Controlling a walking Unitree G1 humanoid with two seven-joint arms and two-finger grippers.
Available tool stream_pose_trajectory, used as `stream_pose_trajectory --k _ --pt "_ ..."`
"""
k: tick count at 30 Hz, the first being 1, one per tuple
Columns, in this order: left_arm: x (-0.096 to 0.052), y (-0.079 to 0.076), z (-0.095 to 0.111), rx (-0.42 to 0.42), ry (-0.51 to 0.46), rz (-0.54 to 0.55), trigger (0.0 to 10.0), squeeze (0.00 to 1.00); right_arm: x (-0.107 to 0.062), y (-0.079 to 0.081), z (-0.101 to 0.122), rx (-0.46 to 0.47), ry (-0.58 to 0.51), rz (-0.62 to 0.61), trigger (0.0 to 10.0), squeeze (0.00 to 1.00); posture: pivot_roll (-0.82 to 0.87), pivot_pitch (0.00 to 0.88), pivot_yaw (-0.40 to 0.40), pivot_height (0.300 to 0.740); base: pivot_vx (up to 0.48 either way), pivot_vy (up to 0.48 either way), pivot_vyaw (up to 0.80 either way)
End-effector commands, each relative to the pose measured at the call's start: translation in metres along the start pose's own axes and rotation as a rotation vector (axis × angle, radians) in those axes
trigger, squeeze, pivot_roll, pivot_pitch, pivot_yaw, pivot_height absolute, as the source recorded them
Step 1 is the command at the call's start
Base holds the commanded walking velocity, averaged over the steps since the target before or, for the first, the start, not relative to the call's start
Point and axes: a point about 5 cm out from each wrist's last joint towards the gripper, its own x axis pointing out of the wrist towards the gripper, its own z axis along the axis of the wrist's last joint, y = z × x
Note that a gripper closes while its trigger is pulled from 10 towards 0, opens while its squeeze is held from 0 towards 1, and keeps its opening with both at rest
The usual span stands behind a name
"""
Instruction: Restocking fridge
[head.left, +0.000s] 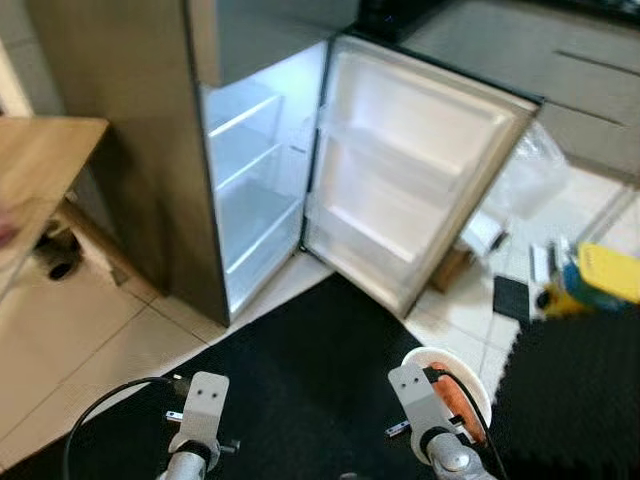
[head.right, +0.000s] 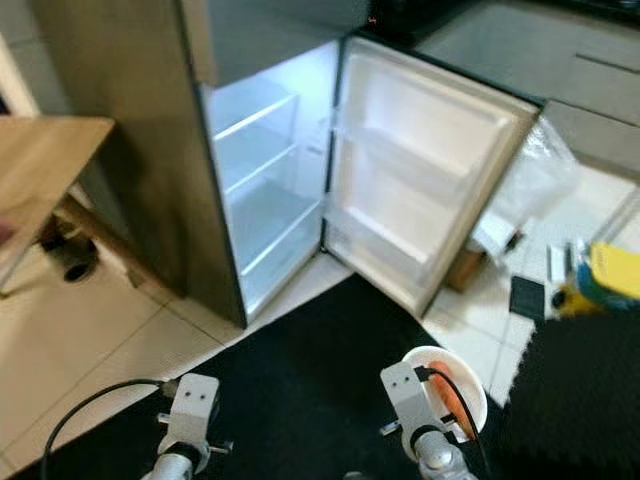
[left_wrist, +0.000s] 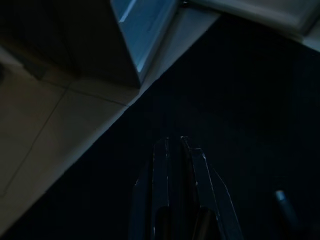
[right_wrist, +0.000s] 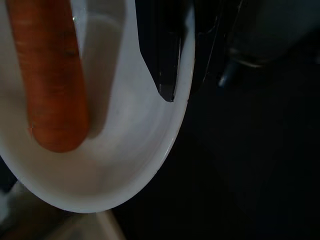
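Tiled floor with black mats, fridge standing open at the top of your head view.

You have pale floor tiles across the left and a black mat filling the lower centre. The open fridge stands on the tiles at upper centre, bare white shelves inside. A second textured black mat lies at lower right, and beside it, at the right edge, sit a yellow-and-blue item and a clear plastic bag.
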Motion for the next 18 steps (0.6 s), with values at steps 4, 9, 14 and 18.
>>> stream_pose_trajectory --k 4,9,14,18 --pt "-0.001 0.005 -0.002 0.000 0.016 -0.007 10.0 0.00 0.000 -0.003 -0.002 0.029 0.013 -0.026 10.0 0.00 -0.06 0.093 0.009 0.740 0.000 0.000 -0.80" --pt "0.000 0.010 -0.001 0.016 0.008 -0.001 10.0 0.00 0.000 -0.001 -0.001 0.039 0.003 -0.023 10.0 0.00 -0.05 0.091 0.018 0.740 0.000 0.000 -0.80" --pt "0.000 0.013 -0.001 -0.033 0.017 0.031 10.0 0.00 -0.001 0.002 -0.001 0.012 -0.006 0.014 10.0 0.00 -0.06 0.094 0.017 0.740 0.000 0.000 -0.16" --pt "-0.001 0.012 -0.002 -0.044 0.016 0.038 10.0 0.00 -0.001 0.003 -0.002 0.009 -0.003 0.024 10.0 0.00 -0.07 0.095 0.007 0.740 0.000 0.000 0.00"
